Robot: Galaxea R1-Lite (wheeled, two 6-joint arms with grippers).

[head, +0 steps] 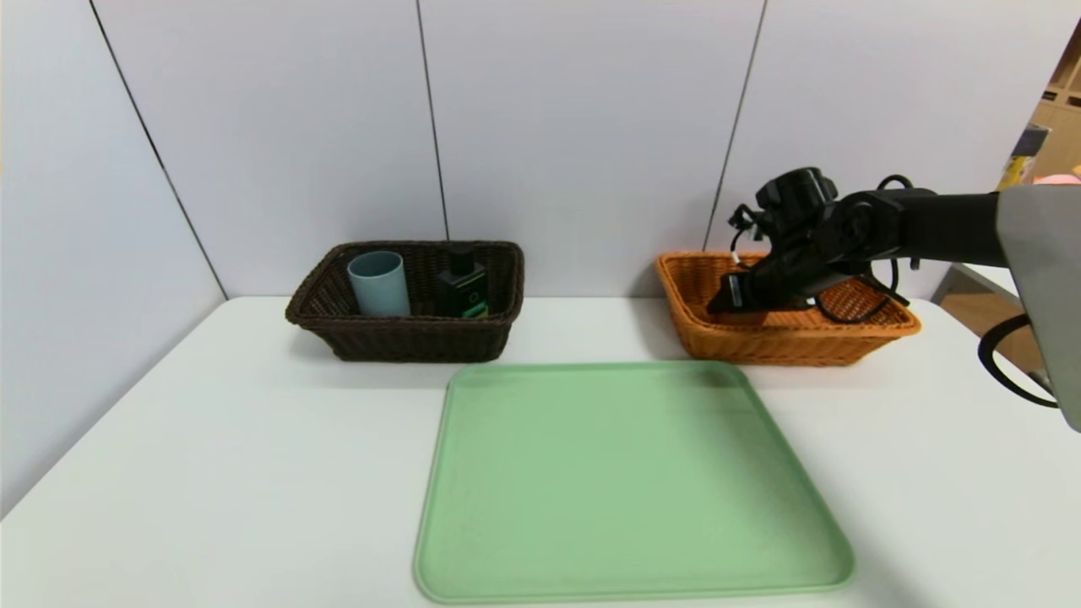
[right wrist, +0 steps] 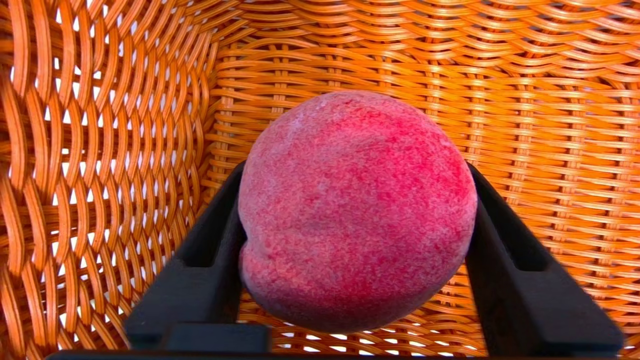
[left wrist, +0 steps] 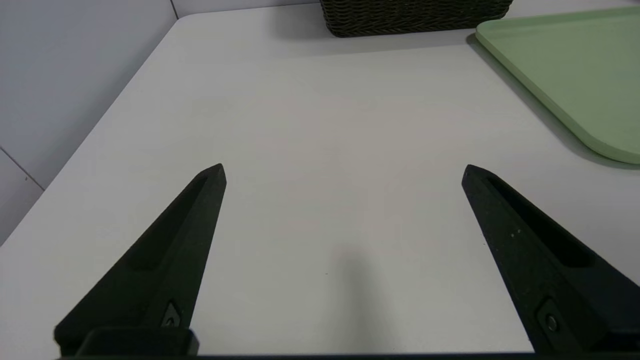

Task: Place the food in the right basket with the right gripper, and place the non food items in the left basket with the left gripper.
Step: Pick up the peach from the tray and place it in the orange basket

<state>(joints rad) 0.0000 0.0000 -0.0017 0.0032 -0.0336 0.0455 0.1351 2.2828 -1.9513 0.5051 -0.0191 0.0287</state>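
Closest up, the left claw (left wrist: 344, 170) sits parked low over the bare white tabletop (head: 253, 473), fingers spread wide with nothing between them. Next comes the green tray (head: 629, 481). Behind it, the left basket (head: 410, 338) has the cup (head: 377, 283) and pump bottle (head: 462, 285) standing inside. The right claw (right wrist: 356, 170) is down inside the right basket (head: 760, 338), fingers touching both sides of the peach (right wrist: 356, 210).
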